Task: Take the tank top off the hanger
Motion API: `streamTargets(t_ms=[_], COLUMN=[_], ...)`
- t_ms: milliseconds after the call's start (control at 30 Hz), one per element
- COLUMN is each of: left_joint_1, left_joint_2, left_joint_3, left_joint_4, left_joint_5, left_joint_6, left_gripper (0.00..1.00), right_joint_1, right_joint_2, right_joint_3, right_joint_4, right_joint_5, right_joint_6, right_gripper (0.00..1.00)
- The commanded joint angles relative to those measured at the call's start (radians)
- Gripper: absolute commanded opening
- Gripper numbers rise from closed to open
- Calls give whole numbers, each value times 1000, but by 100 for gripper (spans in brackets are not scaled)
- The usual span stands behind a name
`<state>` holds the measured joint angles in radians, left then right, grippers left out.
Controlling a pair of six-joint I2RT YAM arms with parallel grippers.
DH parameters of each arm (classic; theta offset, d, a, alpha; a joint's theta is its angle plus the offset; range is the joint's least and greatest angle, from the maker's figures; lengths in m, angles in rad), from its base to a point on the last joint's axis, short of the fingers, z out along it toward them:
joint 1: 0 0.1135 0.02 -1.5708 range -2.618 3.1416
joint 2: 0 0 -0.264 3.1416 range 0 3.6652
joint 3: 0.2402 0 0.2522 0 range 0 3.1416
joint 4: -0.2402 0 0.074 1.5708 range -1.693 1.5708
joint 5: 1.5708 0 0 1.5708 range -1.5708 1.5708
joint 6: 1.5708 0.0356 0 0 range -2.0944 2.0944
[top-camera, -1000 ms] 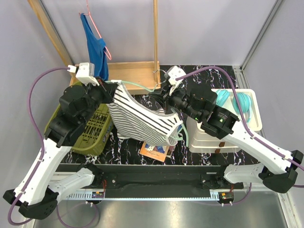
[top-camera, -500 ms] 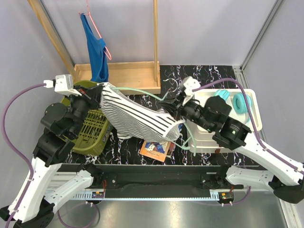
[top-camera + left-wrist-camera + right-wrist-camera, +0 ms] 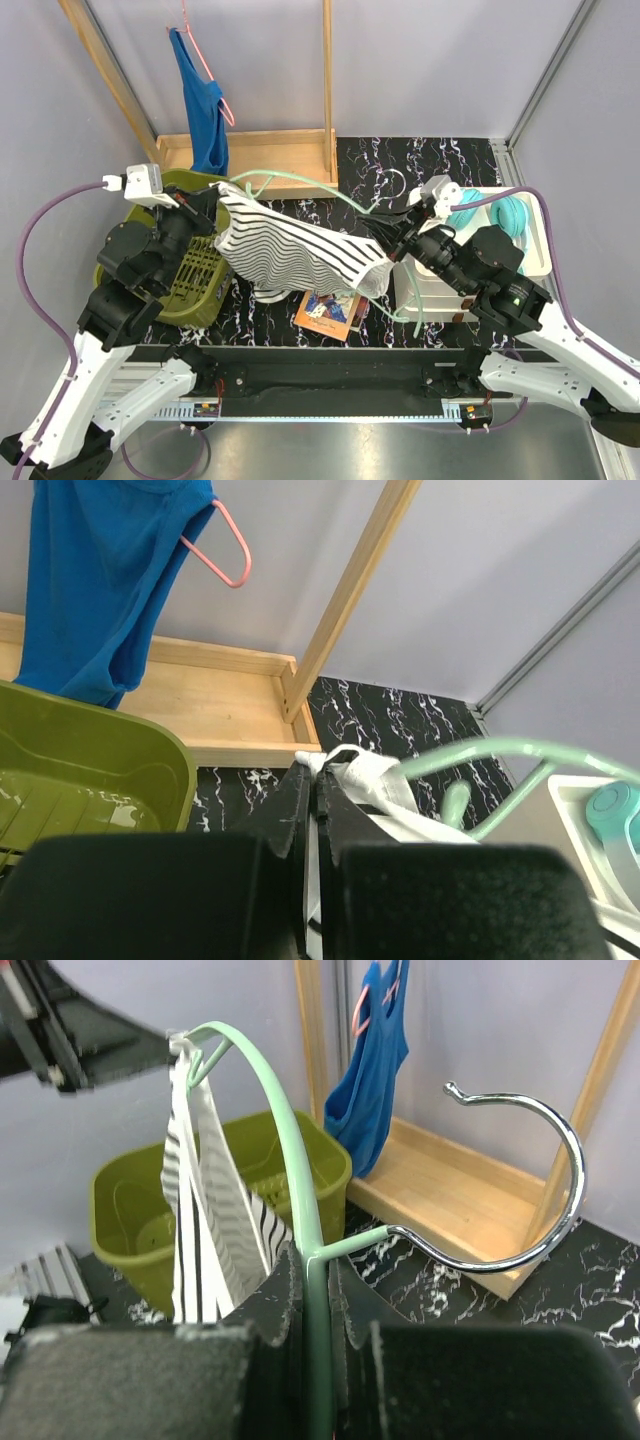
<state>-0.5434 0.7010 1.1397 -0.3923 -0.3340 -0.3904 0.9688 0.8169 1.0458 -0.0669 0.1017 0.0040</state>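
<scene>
The tank top is pinched by the left gripper beside the green basket. The hanger is clamped by the right gripper, near teal rolls held in a white bin.

The striped tank top is white with black bands; its hanger is mint green with a chrome hook. At eleven o'clock, a blue tank top hangs on a pink hanger against the pale wooden rack. There is an olive-green basket at nine o'clock and a white bin at three. The table is black marble with white veins.
</scene>
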Motion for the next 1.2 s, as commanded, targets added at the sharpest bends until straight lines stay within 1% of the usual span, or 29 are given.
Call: streamTargets(t_ms=[0, 133, 267, 333, 367, 433, 467, 600, 633, 667, 733, 767, 800, 867, 1000, 1100, 1133, 1167], left_joint_1=[7, 7, 8, 7, 7, 7, 7, 8, 8, 7, 7, 7, 8, 7, 7, 8, 8, 7], left_joint_2=[-31, -67, -57, -41, -37, -14, -6, 47, 54, 63, 87, 97, 115, 146, 205, 258, 267, 282], left_joint_3=[-29, -49, -29, -14, -3, 5, 12, 37, 43, 57, 77, 95, 106, 135, 184, 218, 221, 224], left_joint_4=[44, 44, 46, 52, 58, 93, 104, 148, 156, 158, 161, 158, 158, 148, 145, 130, 113, 90], left_joint_5=[59, 96, 128, 167, 185, 265, 294, 424, 434, 434, 420, 399, 383, 337, 303, 357, 365, 365], left_joint_6=[-14, -30, -11, -5, -4, 2, 4, -2, -2, 2, 18, 37, 47, 77, 91, 68, 58, 32], left_gripper=[0, 0, 0, 0, 0, 0, 0, 0, 0, 0, 0, 0, 0, 0, 0, 0, 0, 0], right_joint_1=[7, 7, 5, 7, 5, 7, 7, 5, 5, 5, 5, 5, 4, 2, -16, -18, -18, -21], right_joint_2=[8, 37, 93, 139, 165, 198, 233, 358, 382, 427, 471, 522, 548, 632, 751, 803, 801, 797], right_joint_3=[46, 54, 94, 125, 131, 129, 125, 154, 161, 174, 183, 206, 226, 305, 436, 529, 549, 574], right_joint_4=[228, 295, 337, 371, 421, 496, 586, 772, 808, 878, 973, 1052, 1078, 1121, 1130, 1084, 1017, 980], right_joint_5=[72, 112, 118, 119, 122, 122, 116, 131, 153, 171, 229, 245, 257, 285, 263, 282, 315, 337], right_joint_6=[42, 50, 67, 76, 80, 85, 82, 25, 8, 1, -76, -105, -168, -258, -348, -325, -297, -213], right_gripper=[0, 0, 0, 0, 0, 0, 0, 0, 0, 0, 0, 0, 0, 0, 0, 0, 0, 0])
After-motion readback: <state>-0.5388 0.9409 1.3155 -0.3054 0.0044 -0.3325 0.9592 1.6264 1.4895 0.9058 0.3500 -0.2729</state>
